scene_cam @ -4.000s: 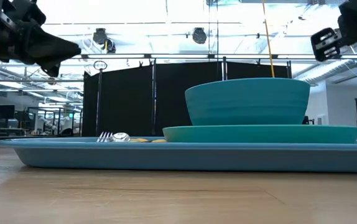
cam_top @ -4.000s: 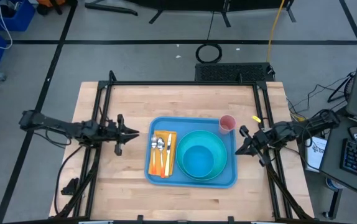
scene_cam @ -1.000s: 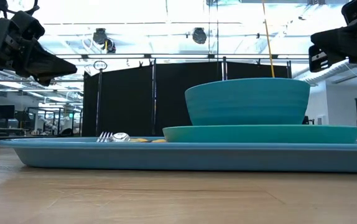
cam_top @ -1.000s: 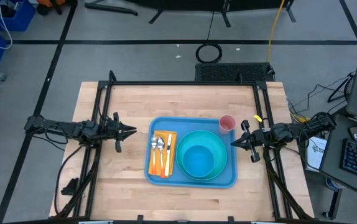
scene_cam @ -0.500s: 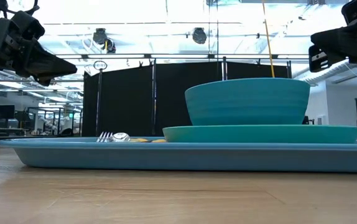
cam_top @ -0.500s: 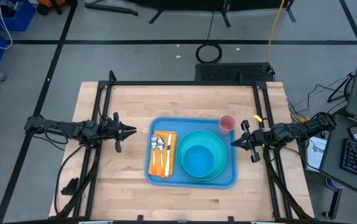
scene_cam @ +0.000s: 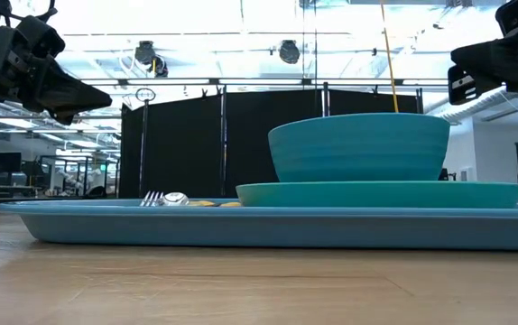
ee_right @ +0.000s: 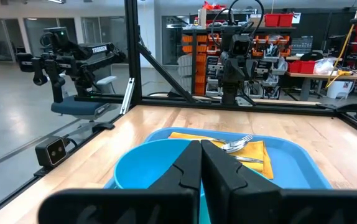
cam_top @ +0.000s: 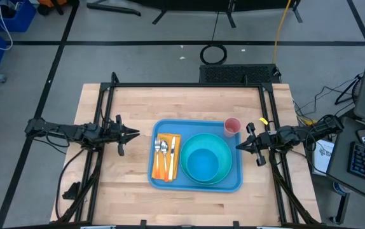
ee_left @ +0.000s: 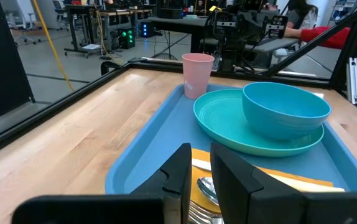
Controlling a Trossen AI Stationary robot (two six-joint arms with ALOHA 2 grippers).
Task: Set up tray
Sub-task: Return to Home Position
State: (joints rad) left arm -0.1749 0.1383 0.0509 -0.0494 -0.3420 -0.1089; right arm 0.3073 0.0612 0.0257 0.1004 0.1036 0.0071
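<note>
Bare table (cam_top: pixel 131 102) lies either side of the tray (cam_top: pixel 195 186); bowl (cam_top: pixel 201 163) and cup (cam_top: pixel 232 126) stand tallest on it.

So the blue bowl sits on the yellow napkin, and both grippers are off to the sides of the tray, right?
No. The high view shows the blue bowl sits on the teal plate, not the yellow napkin, which holds the cutlery. The left gripper and right gripper are off to the sides of the tray, as said.
</note>
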